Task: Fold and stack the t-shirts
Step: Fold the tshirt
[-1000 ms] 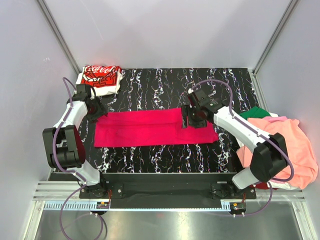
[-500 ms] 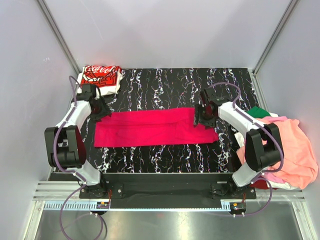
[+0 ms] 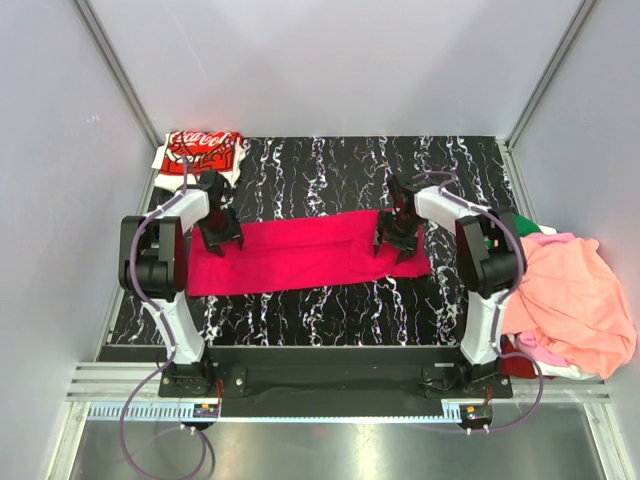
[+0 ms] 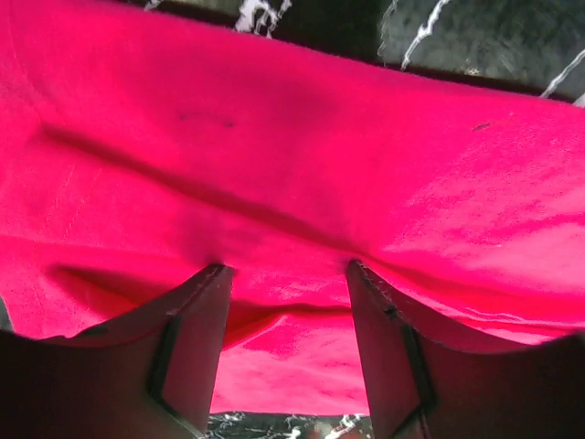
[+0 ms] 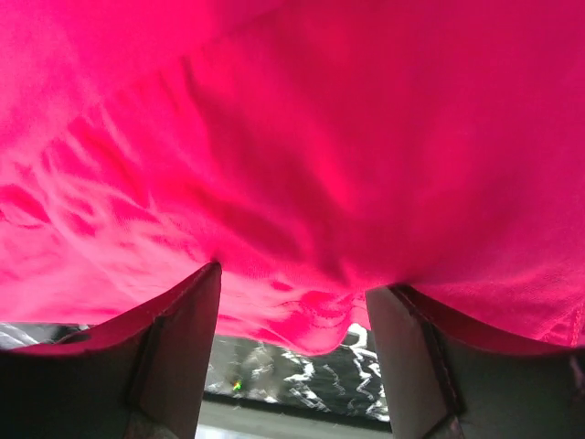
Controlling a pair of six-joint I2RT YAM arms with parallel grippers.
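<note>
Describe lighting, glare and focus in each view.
Top view: even light, sharp, mild glare on the metal strip in front. Left wrist: pink shirt crisp, fingers dark. Right wrist: shirt oversaturated and soft, fingers shaded.

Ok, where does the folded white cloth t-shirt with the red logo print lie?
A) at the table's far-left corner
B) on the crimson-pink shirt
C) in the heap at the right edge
A: the white logo t-shirt lies at the far-left corner of the black marbled table, apart from the crimson-pink t-shirt.
</note>
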